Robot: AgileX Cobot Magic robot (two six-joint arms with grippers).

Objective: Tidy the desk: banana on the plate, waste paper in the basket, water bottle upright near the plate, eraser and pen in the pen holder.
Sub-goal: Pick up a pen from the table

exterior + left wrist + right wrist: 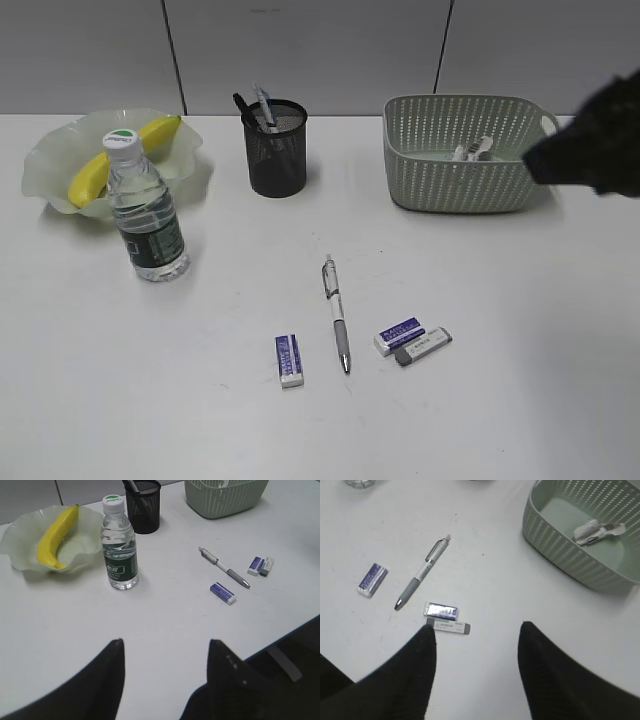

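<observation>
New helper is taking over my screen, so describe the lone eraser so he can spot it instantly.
Start at the black mesh pen holder at the back and come forward to the pen lying on the desk. The lone eraser lies just left of its tip, by itself; the other two erasers touch each other on the pen's right.

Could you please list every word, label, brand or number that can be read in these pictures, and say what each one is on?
No text can be read with certainty.
Water bottle: pale print on its dark green label, too blurred to read.
Bottle cap: a green mark, no legible words.
Three erasers: printed sleeves, two purple and one grey, lettering too small.
Pen: no visible print.
</observation>
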